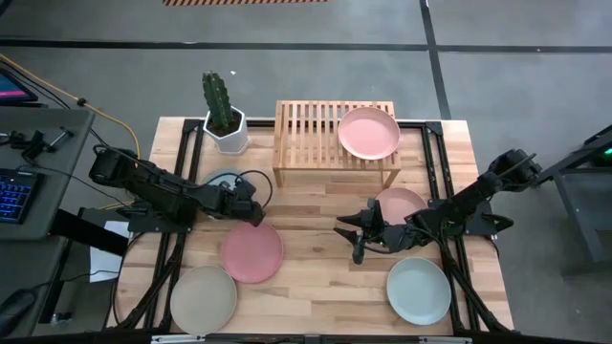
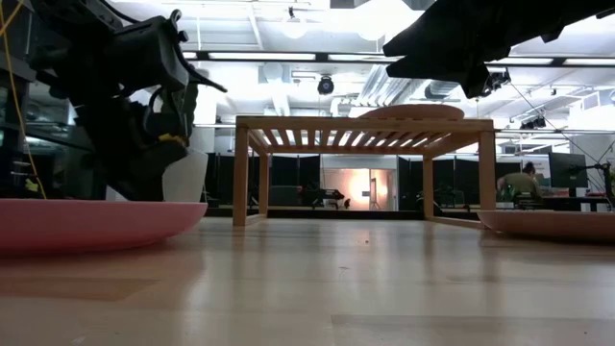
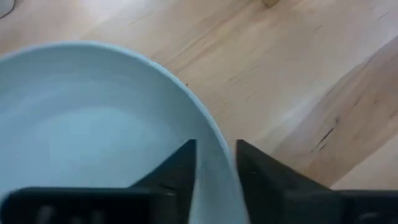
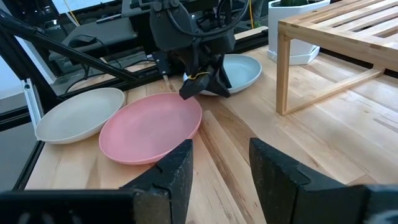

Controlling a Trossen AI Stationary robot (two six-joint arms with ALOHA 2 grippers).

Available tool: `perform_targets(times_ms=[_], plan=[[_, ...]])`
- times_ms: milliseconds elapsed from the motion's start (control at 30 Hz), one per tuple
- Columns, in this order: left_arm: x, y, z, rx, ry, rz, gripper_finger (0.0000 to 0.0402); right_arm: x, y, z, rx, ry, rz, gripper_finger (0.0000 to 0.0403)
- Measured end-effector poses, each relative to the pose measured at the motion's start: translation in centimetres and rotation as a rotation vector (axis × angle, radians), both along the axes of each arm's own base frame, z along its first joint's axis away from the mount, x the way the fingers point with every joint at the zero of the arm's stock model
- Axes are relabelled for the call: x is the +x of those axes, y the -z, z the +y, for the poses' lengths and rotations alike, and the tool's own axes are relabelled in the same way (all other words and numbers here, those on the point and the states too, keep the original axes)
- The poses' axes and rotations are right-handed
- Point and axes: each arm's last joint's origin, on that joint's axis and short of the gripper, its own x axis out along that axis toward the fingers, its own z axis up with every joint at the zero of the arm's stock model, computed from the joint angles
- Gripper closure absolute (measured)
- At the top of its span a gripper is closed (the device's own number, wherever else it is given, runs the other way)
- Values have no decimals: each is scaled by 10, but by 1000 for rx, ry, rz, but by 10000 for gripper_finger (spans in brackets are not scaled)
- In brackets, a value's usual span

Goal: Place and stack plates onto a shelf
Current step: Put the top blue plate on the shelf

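Under the left end effector point(image 3: 216, 180), fingers straddle the blue plate's point(image 3: 93, 130) rim.

The shelf point(image 1: 335, 143) stands at the table's point(image 1: 316, 287) far edge, one plate point(image 1: 369, 132) on its right half, a potted cactus point(image 1: 223, 115) left of it; five plates seemingly lie before it

This is a big lab or workshop. It has a gray floor point(image 1: 497, 29), ceiling lights point(image 2: 293, 27), a keyboard point(image 1: 13, 195), and robot arms at a wooden bench point(image 1: 316, 277).
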Motion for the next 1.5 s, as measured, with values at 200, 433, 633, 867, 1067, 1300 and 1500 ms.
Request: perform_targets(times_ms=[200,433,633,867,1067,1300,1500], plan=[[-1,-2,-1,-16,31,35,390,0,0,0,0,0,0,263],[4,-47,-19,-35,106,111,398,0,0,0,0,-1,0,263],[2,-105,-48,-17,203,128,400,0,0,0,1,0,0,263],[-3,-168,-84,48,343,54,400,0,-1,0,10,1,-11,263],[22,-210,-93,266,562,40,401,3,-16,2,-25,-19,-90,263],[83,-219,-60,489,723,248,401,9,-46,5,-104,-37,-151,263],[125,-196,-15,550,794,421,401,9,-57,15,-179,-76,-153,263]])
